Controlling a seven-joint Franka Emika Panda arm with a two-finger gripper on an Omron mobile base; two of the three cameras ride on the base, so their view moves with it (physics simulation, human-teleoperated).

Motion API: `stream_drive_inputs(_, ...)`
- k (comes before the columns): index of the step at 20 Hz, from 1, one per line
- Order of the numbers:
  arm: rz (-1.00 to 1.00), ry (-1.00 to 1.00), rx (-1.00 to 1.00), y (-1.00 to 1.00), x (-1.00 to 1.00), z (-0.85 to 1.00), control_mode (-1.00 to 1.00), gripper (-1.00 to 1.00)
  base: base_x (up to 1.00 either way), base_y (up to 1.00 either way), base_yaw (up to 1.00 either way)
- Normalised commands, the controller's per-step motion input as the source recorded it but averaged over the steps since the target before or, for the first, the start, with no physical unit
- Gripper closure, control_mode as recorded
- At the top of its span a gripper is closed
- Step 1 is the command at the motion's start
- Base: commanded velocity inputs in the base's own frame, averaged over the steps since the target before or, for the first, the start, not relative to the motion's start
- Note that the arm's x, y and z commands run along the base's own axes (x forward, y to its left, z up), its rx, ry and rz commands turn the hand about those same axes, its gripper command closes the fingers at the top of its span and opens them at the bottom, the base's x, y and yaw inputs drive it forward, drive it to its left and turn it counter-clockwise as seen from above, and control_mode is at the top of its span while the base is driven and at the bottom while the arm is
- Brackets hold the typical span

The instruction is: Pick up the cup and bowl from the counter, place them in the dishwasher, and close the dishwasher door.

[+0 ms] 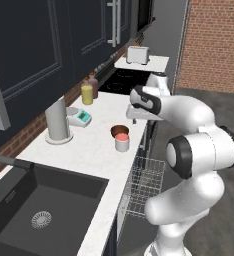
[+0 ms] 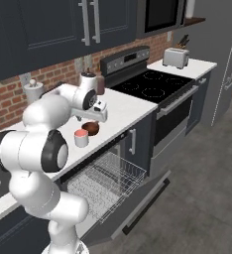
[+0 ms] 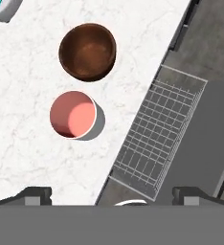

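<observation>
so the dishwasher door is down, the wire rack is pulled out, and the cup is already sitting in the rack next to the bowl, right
Not quite. The small whitish cup with the pinkish-red inside stands on the white marbled stone counter, beside the glossy reddish-brown bowl, as the hand view shows. The dark dishwasher door is down and the light grey wire rack is pulled out, holding neither.

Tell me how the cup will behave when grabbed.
The cup looks stiff and empty, so probably light. Its smooth round wall may slip. Short and upright on the counter, it seems unlikely to tip, though a nudge could push it into the bowl.
</observation>
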Motion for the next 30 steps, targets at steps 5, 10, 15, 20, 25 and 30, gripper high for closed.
stream_drive_inputs(5,0.00,0.00,0.00,0.12,0.26,-0.56,-1.00,-1.00,0.00,0.00,0.00)
stream_drive_inputs(10,0.00,0.00,0.00,0.29,0.22,-0.51,-1.00,-1.00,0.00,0.00,0.00)
stream_drive_inputs(15,0.00,0.00,0.00,0.22,0.24,-0.39,-1.00,-1.00,0.00,0.00,0.00)
stream_drive_inputs(20,0.00,0.00,0.00,0.01,0.30,-0.30,-1.00,-1.00,0.00,0.00,0.00)
stream_drive_inputs(25,-0.01,0.00,0.00,0.00,0.37,-0.23,-1.00,-1.00,0.00,0.00,0.00)
stream_drive_inputs(30,-0.01,0.00,0.00,0.00,0.31,-0.20,-1.00,-1.00,0.00,0.00,0.00)
